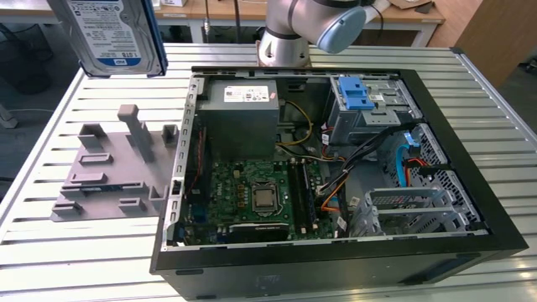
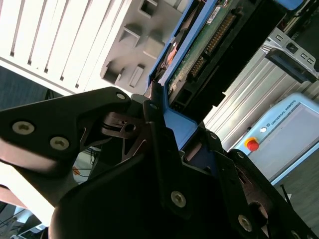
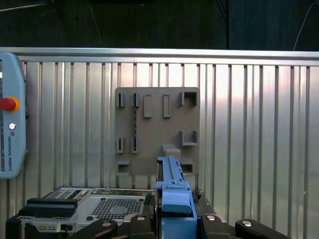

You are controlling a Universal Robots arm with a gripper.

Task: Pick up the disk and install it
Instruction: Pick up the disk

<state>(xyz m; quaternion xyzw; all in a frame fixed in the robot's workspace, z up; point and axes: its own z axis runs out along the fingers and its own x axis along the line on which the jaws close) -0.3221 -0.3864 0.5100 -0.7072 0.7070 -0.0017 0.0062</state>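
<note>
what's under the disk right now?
In the first wrist view, the grey holder on the slatted table. The disk itself covers part of the holder's edge.

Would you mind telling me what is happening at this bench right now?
The robot arm's gripper is shut on the flat metal hard disk with the blue-and-white label and blue plastic rails, holding it in the air over the grey plastic fixture on the slatted metal table. The open black computer case sits beside the fixture, and the disk is not yet in it.
</note>
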